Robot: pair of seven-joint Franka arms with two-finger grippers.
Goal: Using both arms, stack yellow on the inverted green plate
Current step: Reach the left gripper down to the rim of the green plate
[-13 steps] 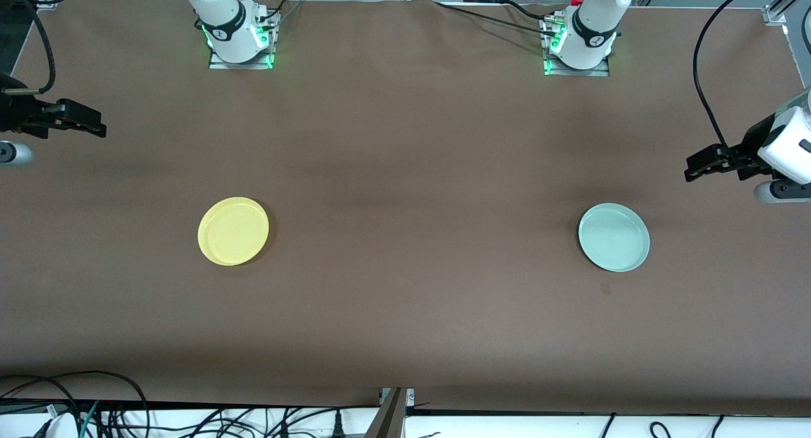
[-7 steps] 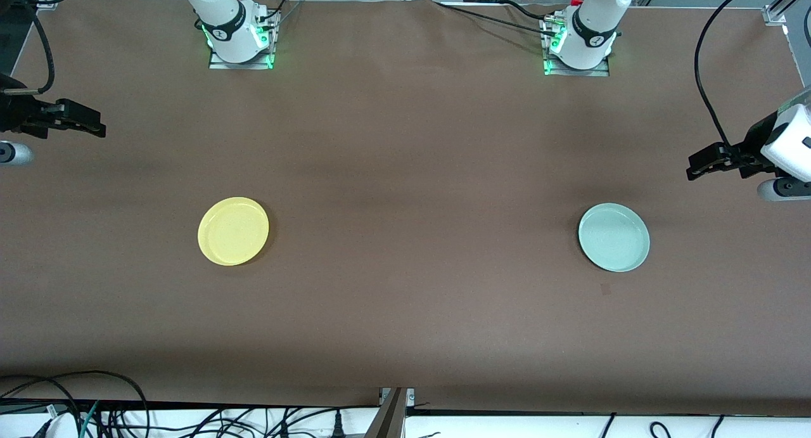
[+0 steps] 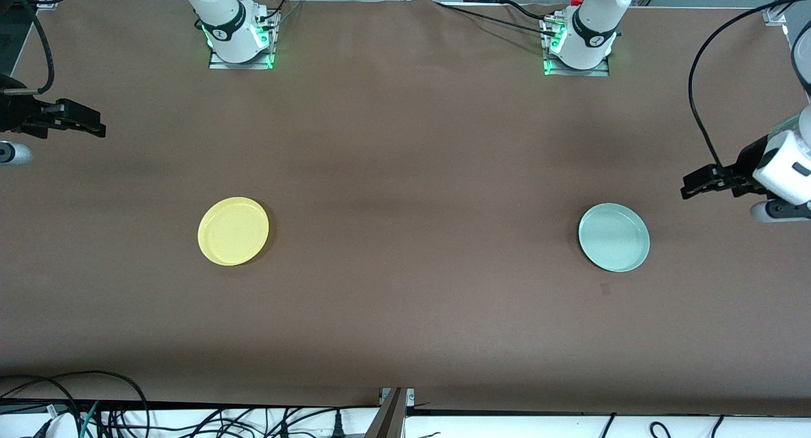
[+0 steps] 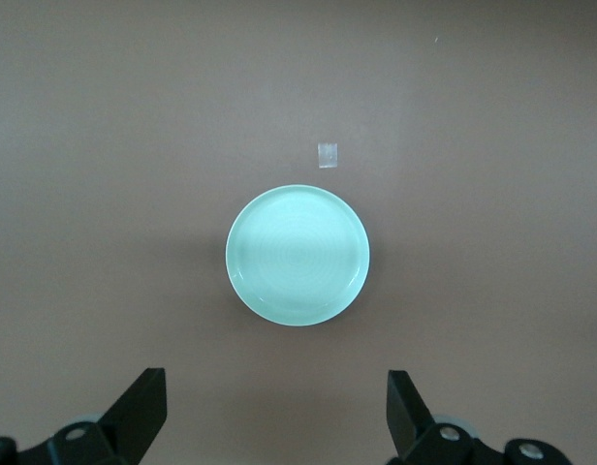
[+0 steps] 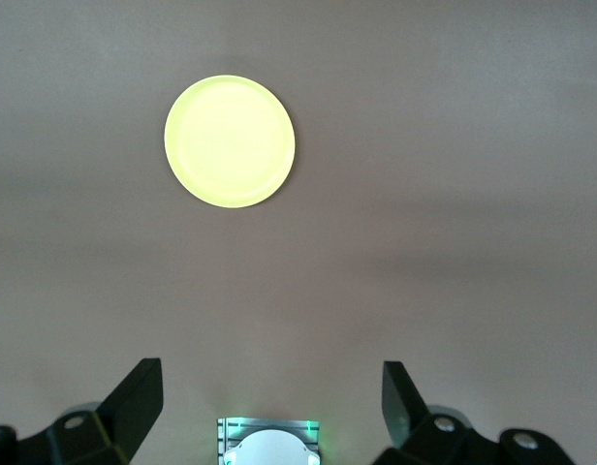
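Yellow round plastic plate (image 3: 233, 231) lies rim-up on the brown table (image 3: 405, 172) toward the right arm's end; the pale mint-green round plate (image 3: 613, 237), also rim-up, lies well apart toward the left arm's end, with a small pale tape square (image 4: 328, 154) near it. Since a second ago, the left gripper (image 3: 697, 185) has shifted closer to the green plate, jaws spread wide and empty. The right gripper (image 3: 85, 122) stays put over the table's edge, jaws likewise released. No readable writing shows.
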